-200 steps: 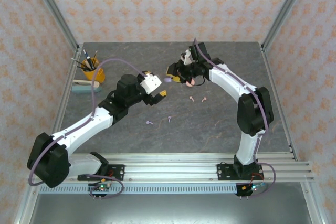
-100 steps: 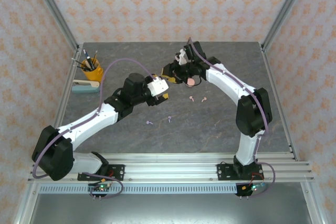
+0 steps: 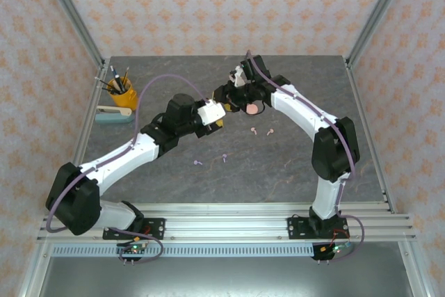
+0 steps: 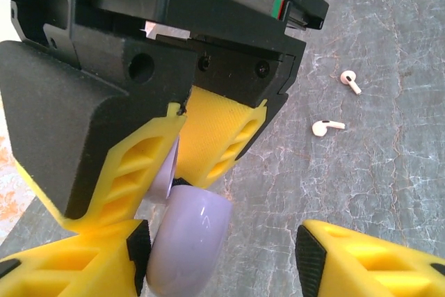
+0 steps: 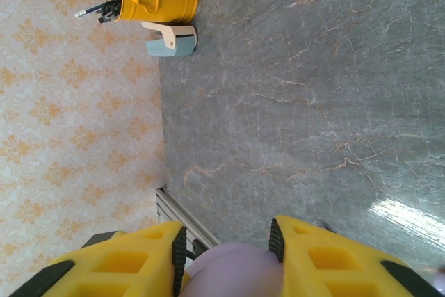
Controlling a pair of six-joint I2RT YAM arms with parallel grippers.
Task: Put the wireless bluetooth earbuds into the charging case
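Fingers of the right gripper [image 5: 228, 245] clenched on the lilac charging case [image 4: 189, 241], held above the desk [image 3: 292, 165] where I can bring a second grip to it. Left gripper [image 4: 221, 262] straddles the case, fingers released: one against its side, the other apart. I judge this a two-handed hold meant to steady or open the case. Pink earbuds [image 3: 254, 131] lie loose near the right arm and lilac earbuds [image 3: 225, 157] nearer the bases; none is seated in a case yet.
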